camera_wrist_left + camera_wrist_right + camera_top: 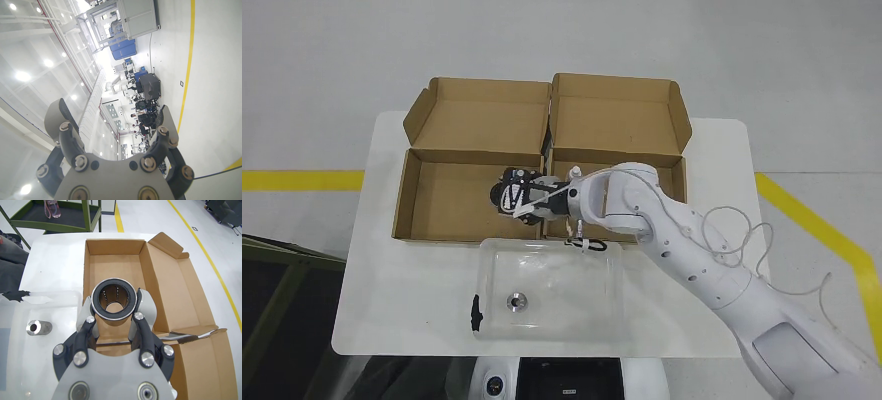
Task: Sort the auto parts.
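Note:
My right gripper (114, 308) is shut on a black cylindrical linear bearing (113, 298) with a metal rim, held over the left cardboard box (113, 264). From above, the right gripper (514, 197) and the bearing (510, 193) hang over that box's right end (442, 205). A short grey metal sleeve (38, 328) lies in the clear plastic tray (56, 306), also seen from above as the sleeve (516, 300) inside the tray (592, 290). My left gripper (113, 115) is open with nothing between its fingers, pointing away into the hall.
A second open cardboard box (667, 185) stands right of the first, both with lids folded back. The white table (372, 260) has bare surface on its left side. Black tape (475, 315) marks the tray's left corner.

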